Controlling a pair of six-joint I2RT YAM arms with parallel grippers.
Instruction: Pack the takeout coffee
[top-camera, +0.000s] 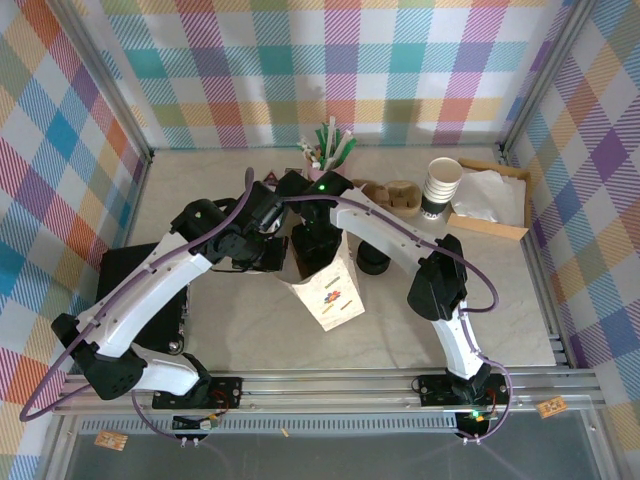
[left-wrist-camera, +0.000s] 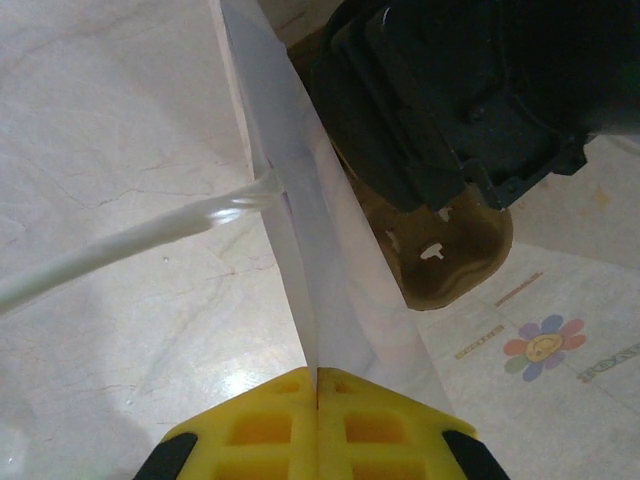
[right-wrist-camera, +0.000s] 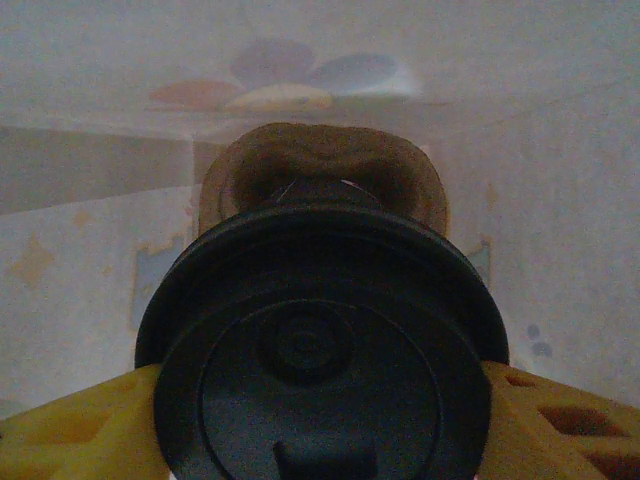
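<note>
Count:
- two arms, two claws
- one white paper bag (top-camera: 335, 295)
- one takeout coffee (right-wrist-camera: 320, 340)
- one lidless stack of white cups (top-camera: 442, 185)
- one squat stack of black lids (top-camera: 373, 260)
- one shallow brown tray (top-camera: 515, 195)
- brown pulp carriers (top-camera: 395, 195) at the far side, at least two; exact number unclear
- one holder of green-and-white sticks (top-camera: 332, 148) by the back wall

Edges and room:
- The bag stands mid-tabletop (top-camera: 480, 310), with its flower print facing the arm bases.
- The tabletop is bare to the near right of the bag and at the far left.
- The lid stack sits just beside the bag's right side.
- The cup stack and the tray sit in the far right corner, next to each other.
- A metal rail runs along the near edge.

Containers:
- The bag holds a brown carrier insert (left-wrist-camera: 450, 260) at its bottom. The right arm reaches down through the bag's mouth.
- The right claw (right-wrist-camera: 320, 425) grips the takeout coffee, with one yellow finger at each side under the black lid.
- The cup is inside the bag, above the insert. Whether they touch cannot be told.
- The left claw (left-wrist-camera: 317, 395) is pinched flat on the bag's upper edge, next to the white handle (left-wrist-camera: 130, 245).
- The tray holds white napkins (top-camera: 480, 195).
</note>
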